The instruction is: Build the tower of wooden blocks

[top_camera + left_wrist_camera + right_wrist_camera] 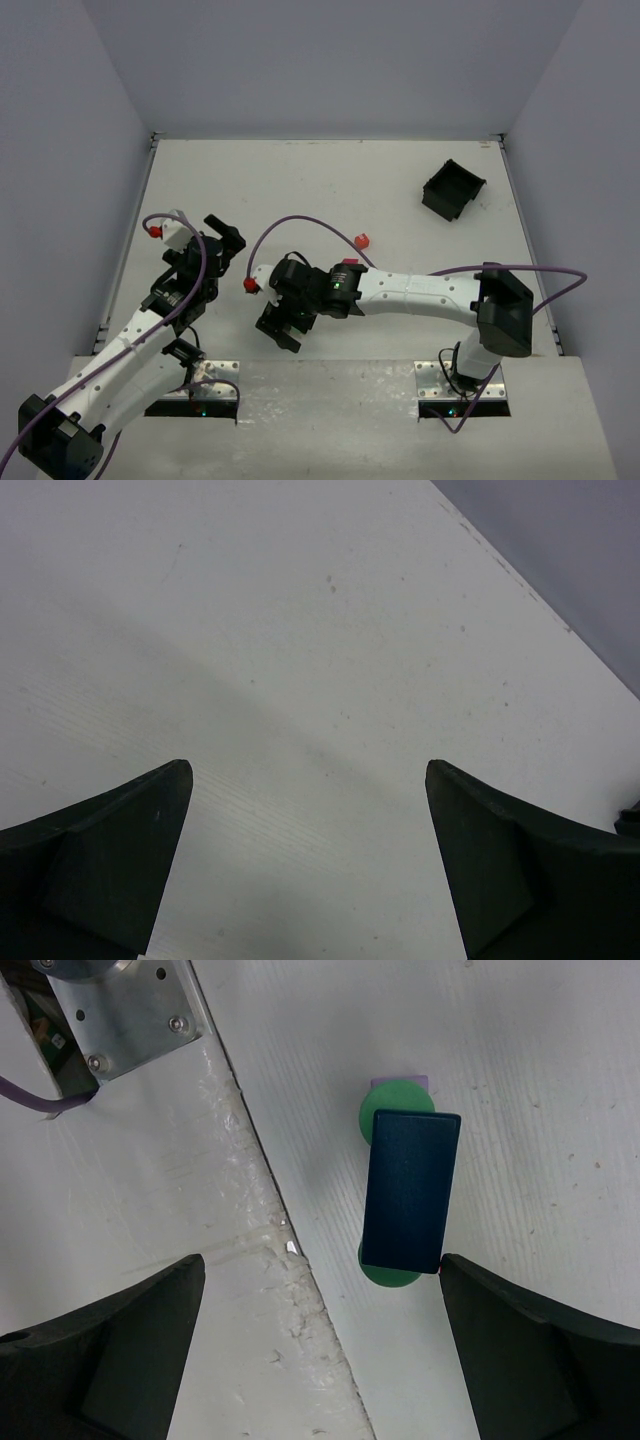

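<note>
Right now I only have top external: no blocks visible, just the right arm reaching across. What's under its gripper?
Observer: The right wrist view shows a dark blue rectangular block lying flat, framed between the fingers of the open right gripper.
Operator: Sitting on the table or on something?
Observer: On something. It bridges a far green round piece and a near green round piece.
Operator: Any other colour there?
Observer: A purple piece peeks out behind the far green one. I can't tell if they touch.
Operator: Left side holding anything?
Observer: No. The left gripper is open, with only table between its fingers.
</note>
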Controlling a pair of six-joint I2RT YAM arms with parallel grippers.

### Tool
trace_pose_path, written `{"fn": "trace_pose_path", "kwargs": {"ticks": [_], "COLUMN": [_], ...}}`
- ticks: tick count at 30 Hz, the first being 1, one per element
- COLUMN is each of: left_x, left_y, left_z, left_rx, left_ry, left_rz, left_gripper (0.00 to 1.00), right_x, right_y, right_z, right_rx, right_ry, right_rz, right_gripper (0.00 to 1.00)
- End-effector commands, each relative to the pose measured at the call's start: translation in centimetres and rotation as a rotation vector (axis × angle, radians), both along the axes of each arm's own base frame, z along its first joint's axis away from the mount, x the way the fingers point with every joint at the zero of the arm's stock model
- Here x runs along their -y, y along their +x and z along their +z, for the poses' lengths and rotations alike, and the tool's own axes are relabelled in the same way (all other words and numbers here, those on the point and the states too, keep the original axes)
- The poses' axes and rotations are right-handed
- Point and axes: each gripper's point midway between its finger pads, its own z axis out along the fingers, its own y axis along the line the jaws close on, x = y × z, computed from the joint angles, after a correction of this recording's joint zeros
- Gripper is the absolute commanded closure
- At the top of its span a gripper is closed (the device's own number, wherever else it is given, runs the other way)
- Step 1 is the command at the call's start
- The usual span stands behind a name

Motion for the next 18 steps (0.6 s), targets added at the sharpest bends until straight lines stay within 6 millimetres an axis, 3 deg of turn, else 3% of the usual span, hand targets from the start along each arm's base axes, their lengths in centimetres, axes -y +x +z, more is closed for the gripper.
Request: {"fn": "trace_pose_path", "kwargs": {"ticks": [1, 6, 12, 16, 18], "left_x": [-0.1, 0.0, -0.1, -0.1, -0.1], "left_y": [0.5, 0.5, 0.4, 0.4, 0.4], "left_z": [1.3, 1.2, 1.3, 1.4, 1.4], "left_rx": [0.043, 0.043, 0.045, 0.046, 0.047], "left_ry": [-0.02, -0.021, -0.022, -0.022, -0.023], "left_rz": [0.014, 0.012, 0.014, 0.012, 0.012], "left_gripper": [0.0, 0.0, 0.0, 0.0, 0.0], "right_x": [-0.4, -0.1, 0.3, 1.5, 3.1], "right_y": [-0.2, 0.7, 2.3, 4.2, 6.0], "right_z": [1.7, 1.7, 3.5, 5.1, 5.5], "right_rx": [0.02, 0.055, 0.146, 0.248, 0.309], "right_ry": [0.055, 0.044, 0.072, 0.086, 0.088], "right_rz": [0.004, -0.038, -0.086, -0.134, -0.2], "right_gripper": [0.01, 0.01, 0.01, 0.01, 0.01]}}
